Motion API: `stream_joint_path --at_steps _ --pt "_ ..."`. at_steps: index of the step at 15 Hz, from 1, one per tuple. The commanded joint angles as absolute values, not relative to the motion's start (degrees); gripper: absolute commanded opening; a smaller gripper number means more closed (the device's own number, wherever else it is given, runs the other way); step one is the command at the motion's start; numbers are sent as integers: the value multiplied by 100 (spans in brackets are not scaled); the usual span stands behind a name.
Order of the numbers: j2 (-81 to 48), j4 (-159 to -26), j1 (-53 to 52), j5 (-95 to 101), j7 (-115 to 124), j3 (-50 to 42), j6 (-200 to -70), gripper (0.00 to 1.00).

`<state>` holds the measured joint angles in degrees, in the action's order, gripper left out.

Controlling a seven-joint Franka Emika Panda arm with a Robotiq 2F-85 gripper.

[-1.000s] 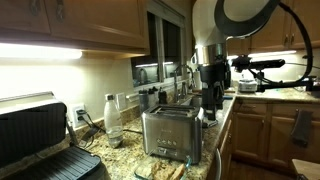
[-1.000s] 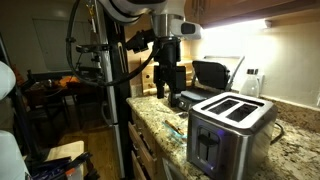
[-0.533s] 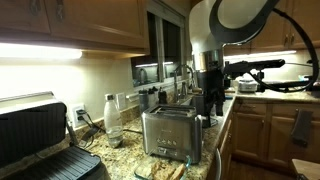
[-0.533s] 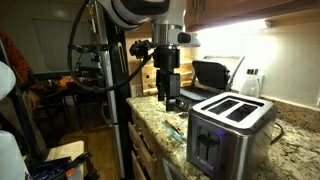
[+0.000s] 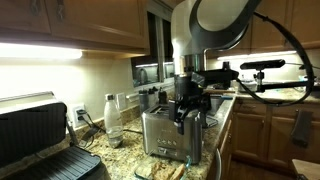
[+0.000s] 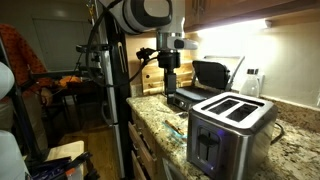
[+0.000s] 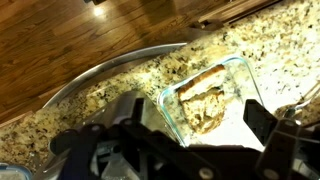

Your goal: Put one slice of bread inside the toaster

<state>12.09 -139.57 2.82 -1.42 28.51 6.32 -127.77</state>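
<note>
The gripper (image 7: 192,106) hangs open with nothing between its jaws. In the wrist view its two dark fingers (image 7: 262,125) stand wide apart, on either side of a clear glass dish (image 7: 240,78) below. The slice of bread (image 7: 205,95) lies flat in that dish, tan-brown with a darker crust. More than one piece may be stacked there, though the blur makes it hard to say. The dish rests on the speckled granite counter (image 7: 100,100), close to its front edge, with wooden floor showing beyond that edge.

In an exterior view the gripper (image 5: 190,108) hangs in the air beside the toaster (image 5: 168,135), near its top end on the side toward the counter's front edge, and it touches nothing. The bread (image 5: 160,170) shows low in that view, in front of the toaster's control face and apart from it. The toaster (image 6: 232,130) stands upright on the counter, and its two top slots look dark and empty.

Toward the wall edge of the counter sit a black-and-silver contact grill (image 5: 35,140) with its lid raised and a clear water bottle (image 5: 112,118).
</note>
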Motion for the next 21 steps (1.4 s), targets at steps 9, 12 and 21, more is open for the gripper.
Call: stream_joint_path --at_steps 9,12,21 --pt "908 -13724 179 -166 3103 574 -12831 100" --pt "762 -13721 153 -276 3123 562 -12994 100" --pt "542 -13822 96 -630 3172 517 -13320 100"
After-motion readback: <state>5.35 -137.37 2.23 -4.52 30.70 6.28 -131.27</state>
